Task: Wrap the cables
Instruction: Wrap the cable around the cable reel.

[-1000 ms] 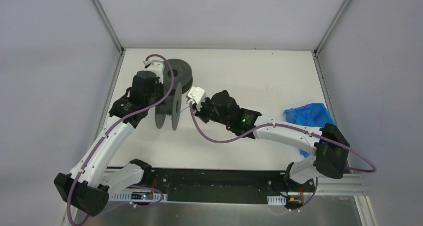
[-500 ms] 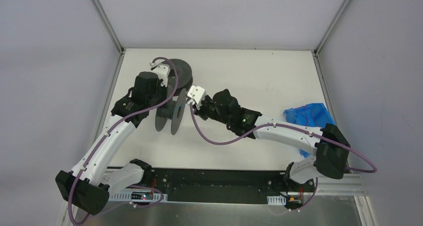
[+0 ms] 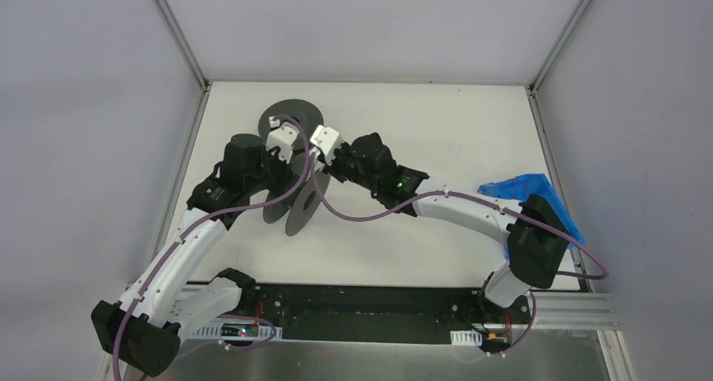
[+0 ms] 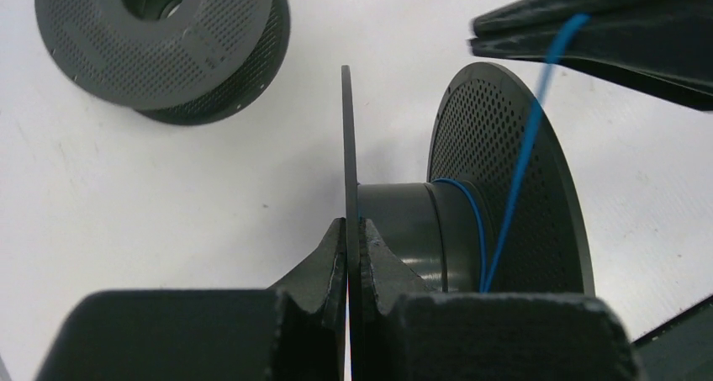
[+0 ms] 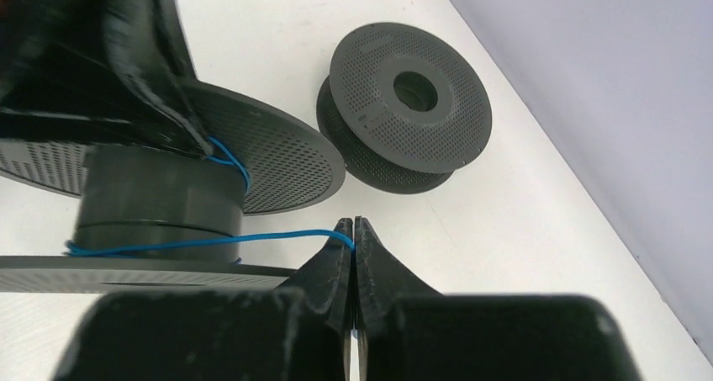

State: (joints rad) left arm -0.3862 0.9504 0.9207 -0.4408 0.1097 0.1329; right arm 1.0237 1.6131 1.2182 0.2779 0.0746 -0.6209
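Note:
My left gripper is shut on the thin flange of a dark grey spool that stands on edge at the table's middle left. A thin blue cable makes a few turns round the spool's hub. It runs from there to my right gripper, which is shut on the cable just beside the spool. In the top view both grippers meet over the spool, the left and the right. No reddish-brown cable shows.
A second dark grey spool lies flat behind the held one, near the back left. A blue crumpled heap lies at the table's right edge, partly behind my right arm. Purple arm cords loop over the spool.
The right gripper has swung toward the back, and both grippers have come closer together over the spool. The held spool has shifted right and tilted. The right arm's elbow has moved in from the right edge.

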